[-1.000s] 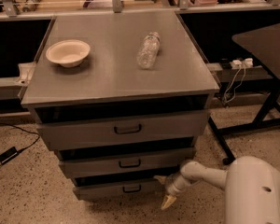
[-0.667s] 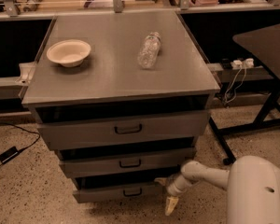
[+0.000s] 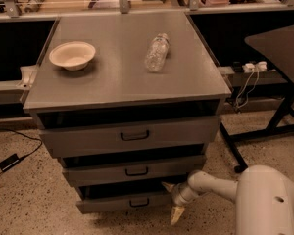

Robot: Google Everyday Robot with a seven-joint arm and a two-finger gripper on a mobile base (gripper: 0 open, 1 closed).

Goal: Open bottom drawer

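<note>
The grey cabinet has three drawer fronts. The bottom drawer [image 3: 122,203] is the narrowest, with a small black loop handle [image 3: 138,202] at its centre, and it stands pulled out a little with a dark gap above it. My gripper [image 3: 172,200] is at the drawer's right end, with one pale fingertip near the drawer's top right corner and the other hanging below, toward the floor. The white arm reaches in from the lower right.
The middle drawer [image 3: 132,169] and top drawer [image 3: 132,136] sit above, both slightly out. On the cabinet top are a white bowl [image 3: 72,55] and a clear plastic bottle [image 3: 157,52] lying down. A black table [image 3: 279,48] stands at right. A cable and adapter [image 3: 10,161] lie on the floor at left.
The bottom drawer has come out a little toward me. My gripper has stayed at the drawer's right end and shifted slightly with it.
</note>
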